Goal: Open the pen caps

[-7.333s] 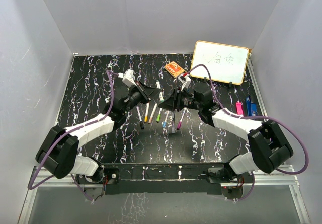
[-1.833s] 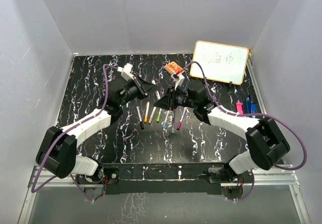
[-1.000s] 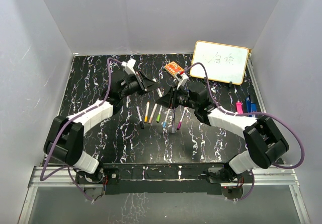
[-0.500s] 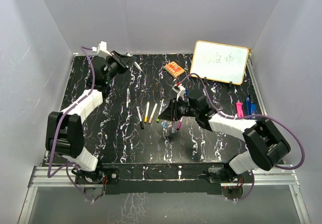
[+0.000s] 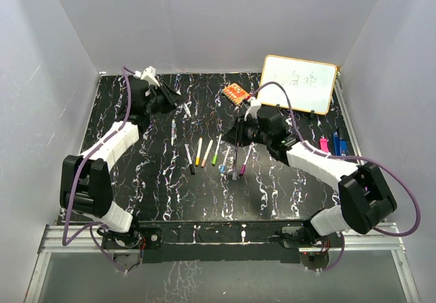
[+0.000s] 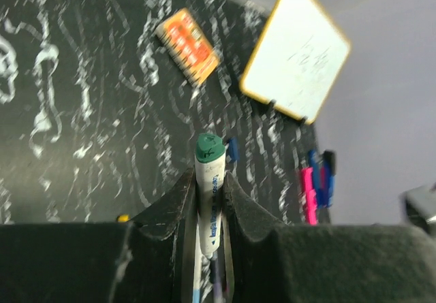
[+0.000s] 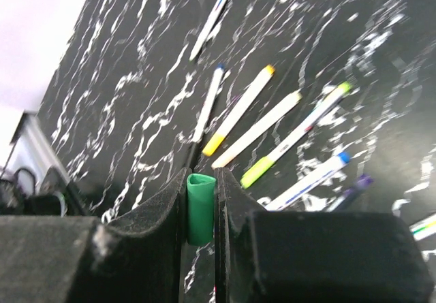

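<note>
**Green cap off, two halves held apart**

Just beyond the row of pens [image 5: 214, 154] on the worktop [image 5: 136, 180], the right claw [image 7: 201, 184] pinches the loose green cap [image 7: 199, 214]. Farther back and left of that row, the left claw [image 6: 209, 180] clamps the green-tipped pen [image 6: 210, 214], well apart so the cap cannot reseat.

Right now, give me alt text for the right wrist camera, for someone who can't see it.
The right gripper is shut on a small green cap, pinched between its black fingers with the open end up. Beyond it, several white markers with coloured ends lie loosely side by side on the black marbled table.
</note>
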Robot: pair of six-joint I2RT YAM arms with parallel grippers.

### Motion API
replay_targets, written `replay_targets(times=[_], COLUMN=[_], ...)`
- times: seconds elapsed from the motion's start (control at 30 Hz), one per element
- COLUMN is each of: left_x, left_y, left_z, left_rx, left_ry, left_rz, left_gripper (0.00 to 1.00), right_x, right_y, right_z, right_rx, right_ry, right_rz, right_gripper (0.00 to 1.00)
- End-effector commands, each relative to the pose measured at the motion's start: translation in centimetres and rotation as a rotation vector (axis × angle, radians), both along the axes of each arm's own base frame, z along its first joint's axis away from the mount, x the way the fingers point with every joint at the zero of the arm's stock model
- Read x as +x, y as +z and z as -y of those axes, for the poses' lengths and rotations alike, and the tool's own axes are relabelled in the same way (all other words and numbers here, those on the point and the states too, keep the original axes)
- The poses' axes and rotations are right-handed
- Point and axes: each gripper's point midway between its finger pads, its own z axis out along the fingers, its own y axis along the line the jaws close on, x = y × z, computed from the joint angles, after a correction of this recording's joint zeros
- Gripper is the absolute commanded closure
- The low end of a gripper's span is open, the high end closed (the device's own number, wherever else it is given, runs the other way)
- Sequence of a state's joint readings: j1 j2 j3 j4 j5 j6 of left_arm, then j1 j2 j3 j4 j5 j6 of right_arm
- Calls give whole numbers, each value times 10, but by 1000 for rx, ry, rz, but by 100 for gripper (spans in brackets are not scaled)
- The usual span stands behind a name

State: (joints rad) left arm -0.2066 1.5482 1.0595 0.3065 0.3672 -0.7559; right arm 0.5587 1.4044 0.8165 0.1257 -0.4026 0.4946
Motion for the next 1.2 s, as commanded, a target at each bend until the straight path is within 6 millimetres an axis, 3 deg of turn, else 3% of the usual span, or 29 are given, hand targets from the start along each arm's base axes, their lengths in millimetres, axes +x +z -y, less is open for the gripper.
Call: replay_targets(times=[0.0,0.3,0.57,0.93,1.17], left_x=[-29,-26,-4,9,11], left_y=[-9,-56,-75,-111,-127], left_z=[-7,-27,-43,-75,-59], left_rx=[158,391,508,707,650], left_ry=[-85,-130,-86,-29,-87], left_rz=[-85,-260,-317,-453,-472], left_gripper=[100,100,100,100,100], right_x=[44,58,61,53,53], right_y=[23,28,31,24,20], right_z=[27,51,73,82,84], right_rx=[-112,-171,-181,-169,-162], right_ry=[-151,-224,-270,-271,-268], right_rz=[103,125,126,110,103], right_gripper=[100,100,100,100,100])
